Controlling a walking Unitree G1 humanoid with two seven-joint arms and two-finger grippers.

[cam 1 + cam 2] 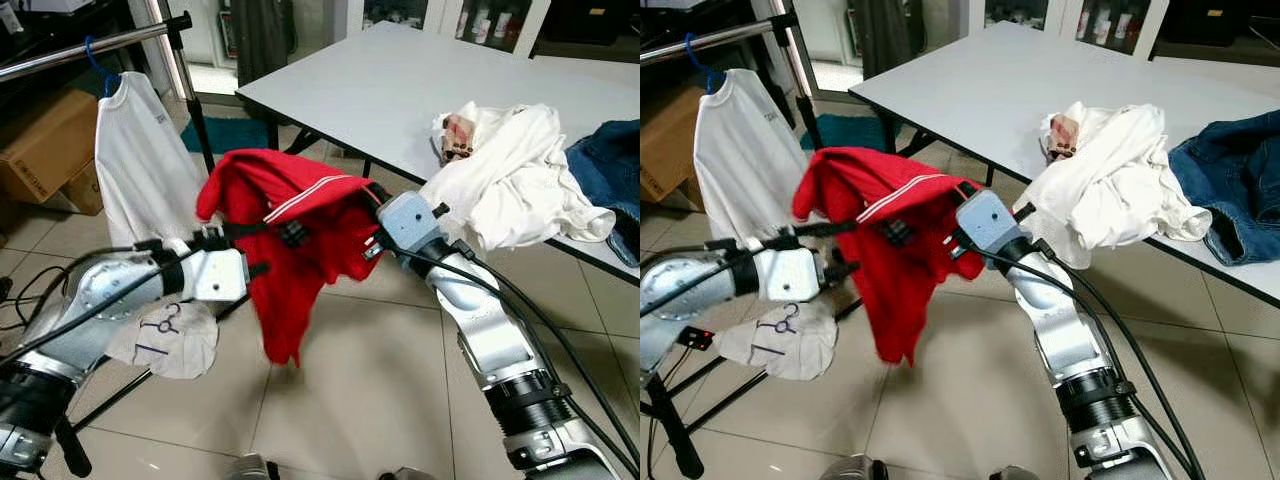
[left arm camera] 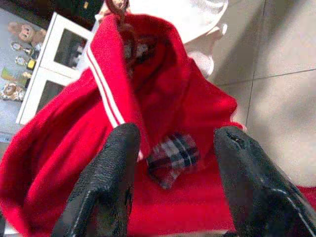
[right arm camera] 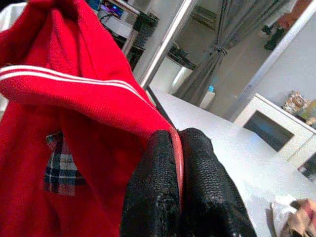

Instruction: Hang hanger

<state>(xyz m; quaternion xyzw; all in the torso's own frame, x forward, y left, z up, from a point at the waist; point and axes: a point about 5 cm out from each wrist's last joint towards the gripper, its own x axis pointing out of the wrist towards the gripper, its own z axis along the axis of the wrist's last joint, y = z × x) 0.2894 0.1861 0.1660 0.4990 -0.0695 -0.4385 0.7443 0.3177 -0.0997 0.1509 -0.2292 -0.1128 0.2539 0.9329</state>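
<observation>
Pinching the red shirt at mid-frame, the right claw is clenched on the shirt's edge — its two black fingers squeeze red cloth with a thin red rim between them. The shirt droops between the two arms, white stripes along its collar and a plaid label inside. The left claw is released, fingers spread apart just in front of the shirt near the plaid label. At upper left, a white shirt hangs by a blue hanger on a metal rail — the hanger's hook sits over the bar. At upper right, a white counter carries a heap of white cloth and jeans. Boxes stand behind the rail.
</observation>
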